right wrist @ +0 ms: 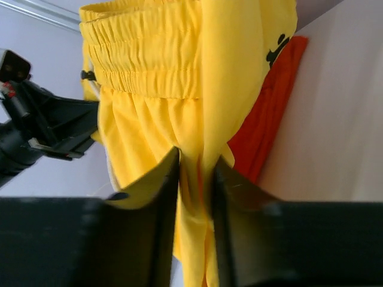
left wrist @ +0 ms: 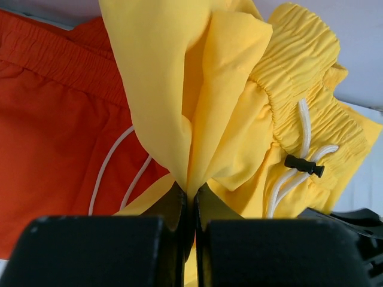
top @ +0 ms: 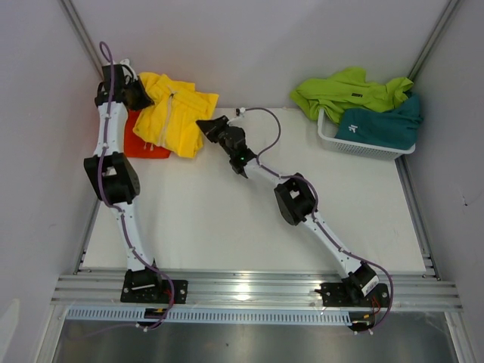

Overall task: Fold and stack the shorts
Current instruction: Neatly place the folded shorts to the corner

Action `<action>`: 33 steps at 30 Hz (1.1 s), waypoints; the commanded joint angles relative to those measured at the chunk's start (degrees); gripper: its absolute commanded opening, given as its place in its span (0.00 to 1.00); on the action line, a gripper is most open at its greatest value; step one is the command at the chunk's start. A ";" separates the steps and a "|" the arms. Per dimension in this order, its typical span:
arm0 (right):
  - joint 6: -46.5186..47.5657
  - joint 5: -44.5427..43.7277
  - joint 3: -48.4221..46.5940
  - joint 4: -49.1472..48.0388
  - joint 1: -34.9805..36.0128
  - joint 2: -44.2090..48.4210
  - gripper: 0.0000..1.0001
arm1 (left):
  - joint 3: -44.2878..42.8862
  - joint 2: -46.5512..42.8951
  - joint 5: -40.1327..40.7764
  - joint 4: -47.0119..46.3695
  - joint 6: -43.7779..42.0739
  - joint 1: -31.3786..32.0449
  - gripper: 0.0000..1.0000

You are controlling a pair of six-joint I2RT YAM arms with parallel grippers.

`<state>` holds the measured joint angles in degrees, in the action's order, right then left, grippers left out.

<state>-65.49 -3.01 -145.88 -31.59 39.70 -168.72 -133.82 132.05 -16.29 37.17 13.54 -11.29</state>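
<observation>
Left gripper [left wrist: 191,200] clamped tight on fold of yellow shorts [left wrist: 233,78], far-left area of table [top: 249,219]. Yellow pair lies partly over orange shorts [left wrist: 54,131]. Right gripper [right wrist: 196,179] at same yellow pair, jaws narrowly apart, fabric between them; cannot tell whether gripped. Lime green shorts [top: 344,89] draped over rim of white basket [top: 363,148], teal shorts [top: 382,125] inside it, far right.
</observation>
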 commanded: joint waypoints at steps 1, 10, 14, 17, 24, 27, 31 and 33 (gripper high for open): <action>-1.13 -7.62 -3.96 -3.39 0.20 -0.64 0.33 | -1.79 -0.39 -0.68 -3.68 1.92 -2.24 0.00; 0.45 -2.37 3.90 -2.67 -1.91 5.67 1.00 | -6.71 2.95 -1.62 -7.37 4.56 -6.20 0.00; 2.82 -0.25 13.84 -5.67 -2.17 11.12 0.99 | -6.37 2.87 -2.08 -8.43 4.30 -7.34 0.00; 3.79 1.59 15.89 -6.46 -1.82 12.19 0.99 | -6.45 2.42 -0.85 -8.69 3.51 -8.04 0.00; 5.37 5.72 16.33 -6.29 -1.03 12.72 1.00 | -6.37 2.95 -0.59 -11.24 4.13 -10.15 0.00; 5.90 6.08 18.61 -6.81 -1.12 13.42 1.00 | -6.37 3.21 1.44 -11.59 3.69 -10.51 0.00; 6.69 6.61 20.11 -7.34 -1.21 14.48 1.00 | -5.40 3.39 2.75 -12.29 4.04 -10.86 0.00; 6.78 7.22 20.81 -7.78 -1.38 15.00 1.00 | -4.00 3.22 3.63 -13.44 4.21 -10.86 0.00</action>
<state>-60.60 3.03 -125.93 -35.64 38.35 -158.45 -136.53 136.09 -15.38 29.93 16.80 -21.06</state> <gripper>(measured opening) 0.993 0.010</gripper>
